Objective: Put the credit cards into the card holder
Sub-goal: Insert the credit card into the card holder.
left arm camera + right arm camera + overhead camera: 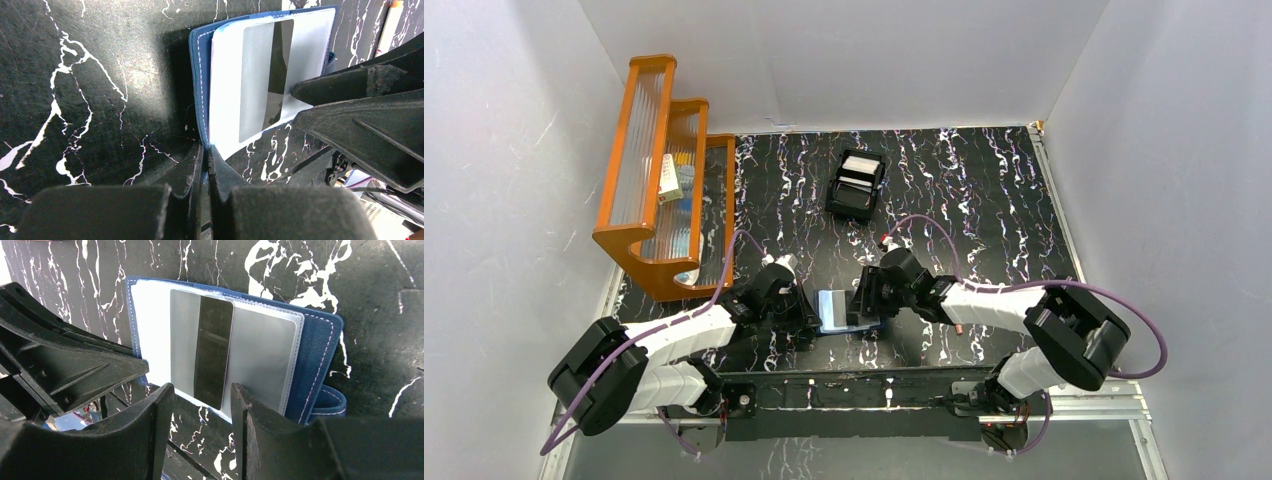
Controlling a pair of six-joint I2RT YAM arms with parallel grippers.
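Left gripper (206,156) is clamped on the edge of the open navy-blue soft folding card holder (314,355), which lies on the black white-veined marble table (984,200). One pale grey flat credit card (200,350) sits in its inner sleeve. The right gripper (201,390) is released, its fingers straddling the card's end.

Wallet (842,310) lies open at the table's (984,200) 6 o'clock, left gripper (813,322) at its 9, right gripper (867,298) at its 3. Box (856,186) at 12, rack (662,180) at 10.

arms (686,332): white links, black joints | cables (1165,350): purple loops | fingers (150,435): matte black
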